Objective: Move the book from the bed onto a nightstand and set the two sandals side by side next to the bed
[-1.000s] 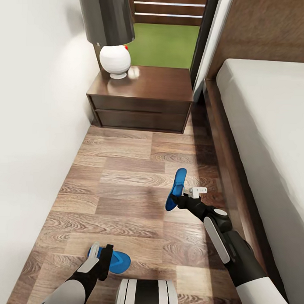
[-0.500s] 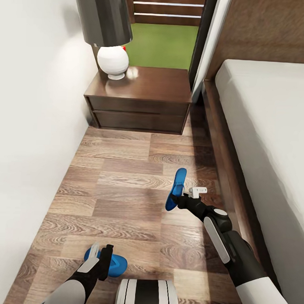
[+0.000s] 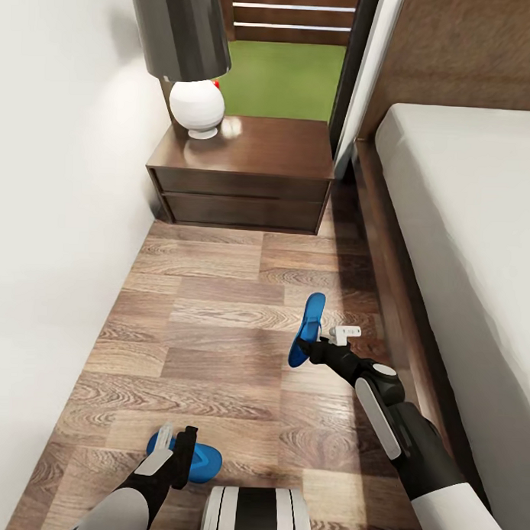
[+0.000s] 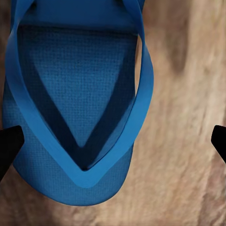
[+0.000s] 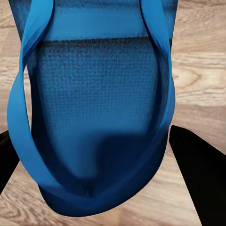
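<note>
1. The right gripper (image 3: 317, 345) sits at centre-right of the head view, clamped on one blue sandal (image 3: 306, 329) that stands on edge, its long axis running up-frame toward the nightstand (image 3: 245, 180) and leaning slightly right.
2. In the right wrist view, that sandal (image 5: 96, 117) lies between the two dark fingers (image 5: 200, 174), straps facing the camera, the rounded end nearest.
3. The left gripper (image 3: 174, 449) is at lower left of the head view, over the second sandal (image 3: 201, 461), which lies flat on the wood floor (image 3: 210, 309) with its long axis roughly across the frame.
4. In the left wrist view, its fingertips (image 4: 9, 148) stand well apart at both frame edges; the second sandal (image 4: 75, 103) lies sole-down toward one side, the strap's V pointing down-frame. Whether a finger touches it, I cannot tell.
5. The bed (image 3: 465, 226) fills the right side of the head view; a lamp (image 3: 188, 56) stands on the nightstand at upper left.
</note>
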Controlling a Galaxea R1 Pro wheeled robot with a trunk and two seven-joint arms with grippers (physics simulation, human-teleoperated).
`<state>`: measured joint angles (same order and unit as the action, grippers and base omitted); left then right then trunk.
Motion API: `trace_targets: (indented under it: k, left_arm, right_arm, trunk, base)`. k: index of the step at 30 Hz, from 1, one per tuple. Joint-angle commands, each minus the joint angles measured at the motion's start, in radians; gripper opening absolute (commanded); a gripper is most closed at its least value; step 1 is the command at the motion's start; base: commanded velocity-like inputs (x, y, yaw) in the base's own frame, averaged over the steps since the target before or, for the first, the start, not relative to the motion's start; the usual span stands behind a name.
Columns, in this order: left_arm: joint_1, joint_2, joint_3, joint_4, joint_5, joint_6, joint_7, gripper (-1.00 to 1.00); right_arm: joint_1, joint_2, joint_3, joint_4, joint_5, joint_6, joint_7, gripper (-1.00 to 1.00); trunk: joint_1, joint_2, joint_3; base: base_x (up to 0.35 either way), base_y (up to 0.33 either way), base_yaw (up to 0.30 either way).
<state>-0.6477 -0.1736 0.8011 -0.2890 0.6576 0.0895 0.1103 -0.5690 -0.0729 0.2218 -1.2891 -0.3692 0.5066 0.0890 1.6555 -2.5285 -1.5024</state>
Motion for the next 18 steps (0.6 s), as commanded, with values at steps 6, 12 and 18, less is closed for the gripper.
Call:
trace_targets:
  k: [6, 12, 18]
  left_arm:
    - [0.0, -0.001, 0.0, -0.004, 0.009, 0.006, 0.006, 1.0]
    - [0.0, -0.001, 0.001, -0.004, 0.009, 0.006, 0.006, 1.0]
    - [0.0, -0.001, 0.001, -0.004, 0.009, 0.006, 0.006, 1.0]
  right_arm:
    - [0.0, -0.001, 0.001, -0.001, -0.002, 0.004, 0.0, -1.0]
    - [-0.001, 0.0, 0.001, -0.001, -0.002, 0.004, 0.0, -1.0]
    - [-0.001, -0.001, 0.001, -0.001, -0.002, 0.004, 0.0, -1.0]
  trunk:
    - [0.0, 0.0, -0.001]
    - [0.0, 0.0, -0.001]
    - [0.0, 0.0, -0.001]
  base:
    - [0.0, 0.0, 0.0]
    - [0.0, 0.0, 0.0]
    - [0.0, 0.0, 0.0]
